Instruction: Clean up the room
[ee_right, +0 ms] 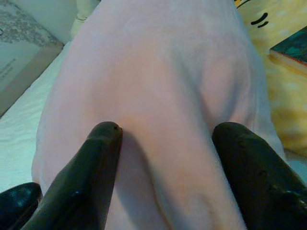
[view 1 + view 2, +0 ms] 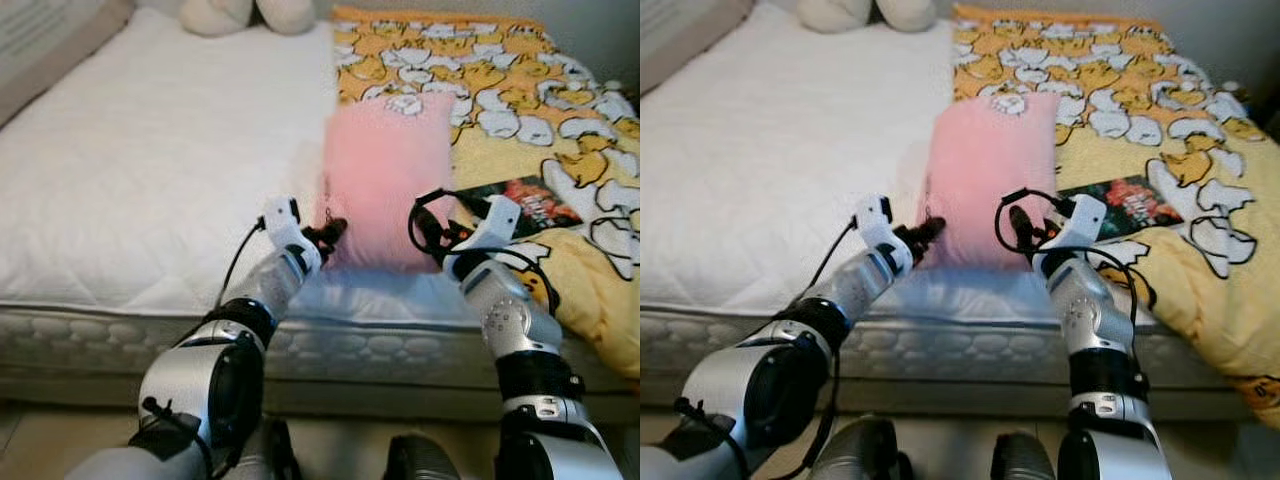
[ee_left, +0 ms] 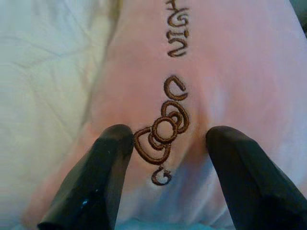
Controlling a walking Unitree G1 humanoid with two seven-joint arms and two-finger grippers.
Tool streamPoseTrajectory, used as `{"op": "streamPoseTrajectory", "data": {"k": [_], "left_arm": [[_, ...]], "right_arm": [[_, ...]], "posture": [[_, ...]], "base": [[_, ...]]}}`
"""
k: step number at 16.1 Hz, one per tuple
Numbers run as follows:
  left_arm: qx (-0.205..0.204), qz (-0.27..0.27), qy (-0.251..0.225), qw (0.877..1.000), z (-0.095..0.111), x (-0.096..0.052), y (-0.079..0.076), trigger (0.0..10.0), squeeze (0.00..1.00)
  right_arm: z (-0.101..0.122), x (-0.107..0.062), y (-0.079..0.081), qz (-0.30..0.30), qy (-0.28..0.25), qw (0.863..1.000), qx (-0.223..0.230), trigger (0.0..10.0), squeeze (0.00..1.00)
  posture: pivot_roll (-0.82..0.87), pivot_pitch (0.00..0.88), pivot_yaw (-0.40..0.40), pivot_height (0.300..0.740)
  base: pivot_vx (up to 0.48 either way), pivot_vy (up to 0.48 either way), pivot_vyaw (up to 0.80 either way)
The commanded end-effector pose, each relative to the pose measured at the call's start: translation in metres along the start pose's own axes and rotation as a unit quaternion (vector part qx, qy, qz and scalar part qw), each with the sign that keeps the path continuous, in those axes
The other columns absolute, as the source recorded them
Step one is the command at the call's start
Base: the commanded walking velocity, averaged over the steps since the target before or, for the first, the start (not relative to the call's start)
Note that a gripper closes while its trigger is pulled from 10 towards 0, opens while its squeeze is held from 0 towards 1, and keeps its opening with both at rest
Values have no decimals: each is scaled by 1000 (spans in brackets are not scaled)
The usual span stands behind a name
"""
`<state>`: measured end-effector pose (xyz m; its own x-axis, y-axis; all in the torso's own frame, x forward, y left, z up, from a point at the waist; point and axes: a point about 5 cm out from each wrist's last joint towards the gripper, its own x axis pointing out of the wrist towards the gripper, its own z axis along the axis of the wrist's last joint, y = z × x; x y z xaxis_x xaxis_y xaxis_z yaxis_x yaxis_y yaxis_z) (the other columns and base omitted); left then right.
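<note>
A pink plush pillow [image 2: 385, 175] lies on the bed, half on the white mattress and half on the yellow blanket. Brown embroidery [image 3: 165, 139] runs along it. My left gripper [image 2: 332, 232] is at its near left corner, open, both fingertips [image 3: 112, 143] pressed into the plush with the embroidery between them. At the near right corner my right gripper [image 2: 432, 238] is also open; its fingers [image 1: 103, 143] sink into the pillow, which bulges up between them.
A yellow duck-print blanket [image 2: 520, 80] covers the bed's right half, with a dark book [image 2: 530, 205] on it beside my right gripper. White stuffed toys [image 2: 245, 12] sit at the head. The bare white mattress [image 2: 140, 170] spreads left; its edge [image 2: 100, 335] runs below my arms.
</note>
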<state>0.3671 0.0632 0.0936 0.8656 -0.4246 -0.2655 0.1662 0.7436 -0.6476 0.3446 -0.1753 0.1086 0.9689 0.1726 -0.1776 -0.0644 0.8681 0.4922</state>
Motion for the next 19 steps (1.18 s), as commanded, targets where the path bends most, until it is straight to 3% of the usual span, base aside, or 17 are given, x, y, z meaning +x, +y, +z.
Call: {"op": "streamPoseTrajectory", "data": {"k": [1, 4, 6, 7, 8, 9, 11, 12, 14, 15, 16, 19], "left_arm": [[-8, -19, 0, 1000, 2, 3, -11, 0, 0], [-10, -28, -2, 1000, 2, 4, -13, 0, 0], [16, -24, 4, 1000, 2, 4, -12, 0, 0], [44, -16, 4, 999, 5, 4, -11, 1569, 0], [127, -12, -16, 992, 18, 4, -12, 10000, 0], [170, -13, -38, 985, 30, 4, -15, 10000, 0], [286, -25, -104, 952, 59, 1, -25, 10000, 0], [321, -32, -124, 938, 67, -1, -28, 10000, 0], [358, -24, -136, 924, 70, -4, -26, 10000, 0], [369, -25, -146, 917, 72, -6, -24, 10000, 184], [374, -28, -149, 915, 71, -7, -21, 10000, 1000], [379, -2, -141, 915, 69, -11, -7, 10000, 1000]], "right_arm": [[3, -2, -1, 5, -2, 1000, -12, 0, 0], [4, -2, 1, 9, -6, 1000, -12, 0, 0], [4, -3, 0, 11, -8, 1000, -15, 0, 0], [4, -4, -1, 9, -9, 1000, -17, 0, 0], [5, -6, -4, 1, -15, 999, -39, 0, 0], [5, -7, -6, -5, -18, 998, -68, 0, 0], [7, -10, -8, -19, -37, 990, -132, 0, 0], [7, -11, -10, -27, -42, 989, -141, 0, 0], [5, -12, -11, -30, -44, 990, -134, 0, 0], [5, -13, -11, -30, -45, 990, -132, 0, 0], [4, -14, -12, -28, -45, 990, -131, 0, 0], [-2, -26, -17, -5, -26, 991, -132, 0, 0]], "posture": [[-96, 0, 13, 678], [-95, 0, 15, 678], [-98, 0, 20, 678], [-99, 0, 23, 678], [-100, 0, 25, 678], [-100, 0, 27, 678], [-97, 0, 27, 678], [-97, 0, 27, 678], [-92, 0, 28, 678], [-82, 0, 28, 678], [-82, 0, 28, 678], [-70, 0, 21, 678]], "base": [[0, 0, 0], [0, 0, 0], [0, 0, 0], [0, 0, 0], [0, 0, 0], [0, 0, 0], [0, 0, 0], [0, 0, 0], [0, 0, 0], [0, 0, 0], [0, 0, 0], [0, 0, 0]]}}
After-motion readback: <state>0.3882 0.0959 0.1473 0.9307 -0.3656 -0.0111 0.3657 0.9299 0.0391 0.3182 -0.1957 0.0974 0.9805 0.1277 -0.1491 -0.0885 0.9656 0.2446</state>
